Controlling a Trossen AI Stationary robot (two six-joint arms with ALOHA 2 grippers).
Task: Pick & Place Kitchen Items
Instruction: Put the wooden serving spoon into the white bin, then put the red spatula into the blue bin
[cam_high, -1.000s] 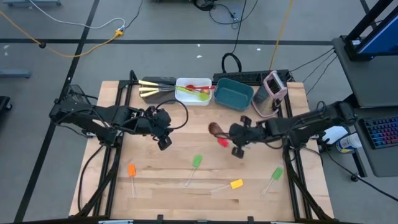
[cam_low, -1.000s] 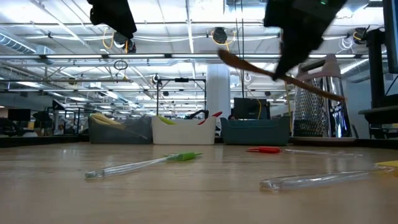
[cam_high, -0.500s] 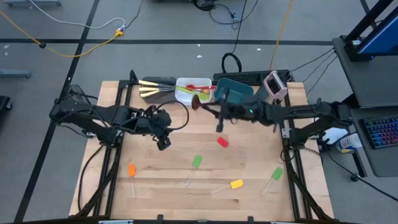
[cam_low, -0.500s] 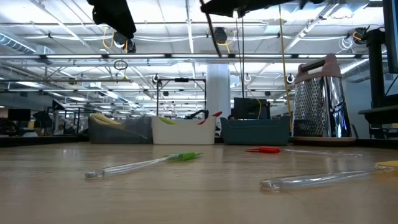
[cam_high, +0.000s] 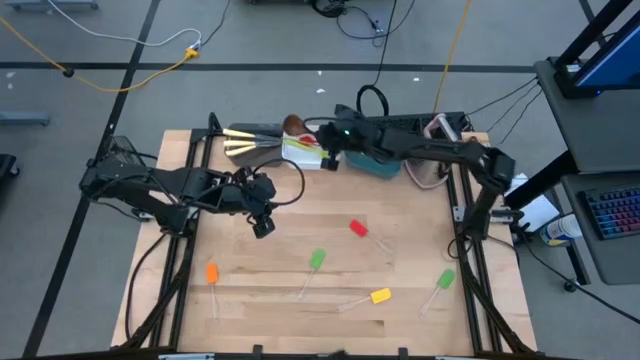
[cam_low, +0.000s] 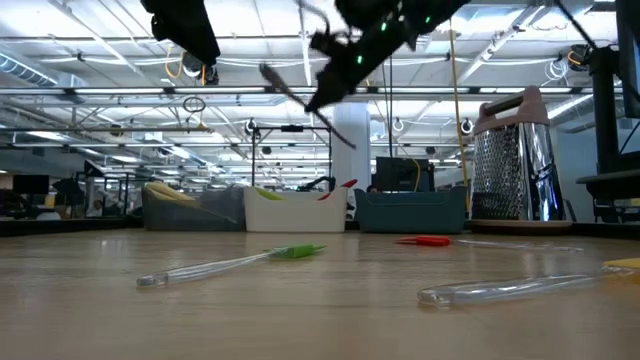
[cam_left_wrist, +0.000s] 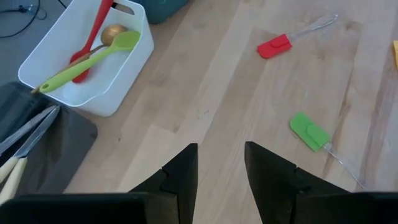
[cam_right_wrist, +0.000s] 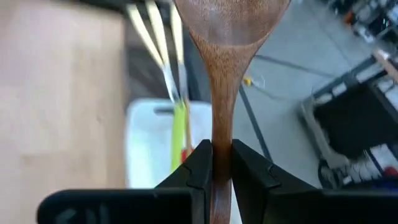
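Wooden spoon (cam_right_wrist: 225, 74): smooth brown grain, oval bowl cut off at the frame's top edge in the right wrist view; slim handle pinched tight between the right gripper (cam_right_wrist: 216, 163) fingers. In the high view it sits at upper centre, bowl (cam_high: 293, 124) over the far rim of the white tub (cam_high: 296, 152), apparently clear of it.

White tub: glossy plastic, rectangular; holds a red spoon, a gold spoon (cam_left_wrist: 113, 33) and a green spoon (cam_left_wrist: 93, 60).

Grey tub (cam_high: 250, 132): dark, upper left of centre, holds cream-handled knives (cam_high: 240, 147).

Left gripper (cam_left_wrist: 219, 167): dark, angular fingers parted with a narrow gap, empty, above bare bench (cam_high: 290, 240) of pale wood planks.

Spatulas, clear-handled, flat on the bench: red (cam_high: 357, 228), green (cam_high: 317, 260), yellow (cam_high: 380, 296), second green (cam_high: 446, 279), orange (cam_high: 212, 272).
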